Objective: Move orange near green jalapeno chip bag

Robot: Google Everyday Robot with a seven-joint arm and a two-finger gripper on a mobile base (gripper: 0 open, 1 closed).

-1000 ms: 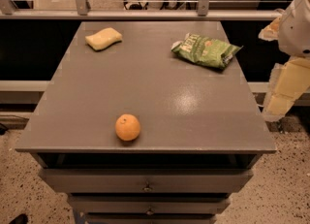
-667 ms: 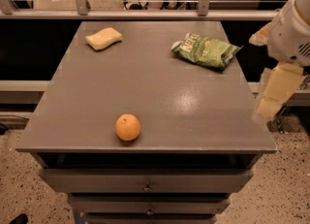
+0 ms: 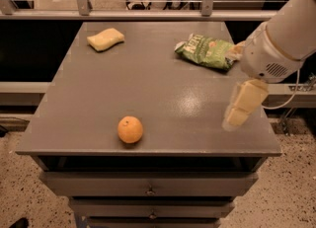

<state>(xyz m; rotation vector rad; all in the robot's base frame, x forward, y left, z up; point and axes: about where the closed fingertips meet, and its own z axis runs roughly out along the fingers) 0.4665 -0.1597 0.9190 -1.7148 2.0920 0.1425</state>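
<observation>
The orange (image 3: 130,129) sits on the grey table (image 3: 148,84) near its front edge, left of centre. The green jalapeno chip bag (image 3: 206,51) lies flat at the back right of the table. My gripper (image 3: 241,106) hangs over the table's right side, pointing down and to the left, well to the right of the orange and in front of the bag. The white arm (image 3: 281,39) comes in from the upper right and covers the bag's right end.
A pale yellow sponge (image 3: 105,39) lies at the back left of the table. Drawers (image 3: 148,190) run below the front edge. A metal railing (image 3: 148,5) stands behind the table. A speckled floor surrounds it.
The arm and gripper have moved left from beyond the table's right edge to over its right side. The orange, bag and sponge have not moved.
</observation>
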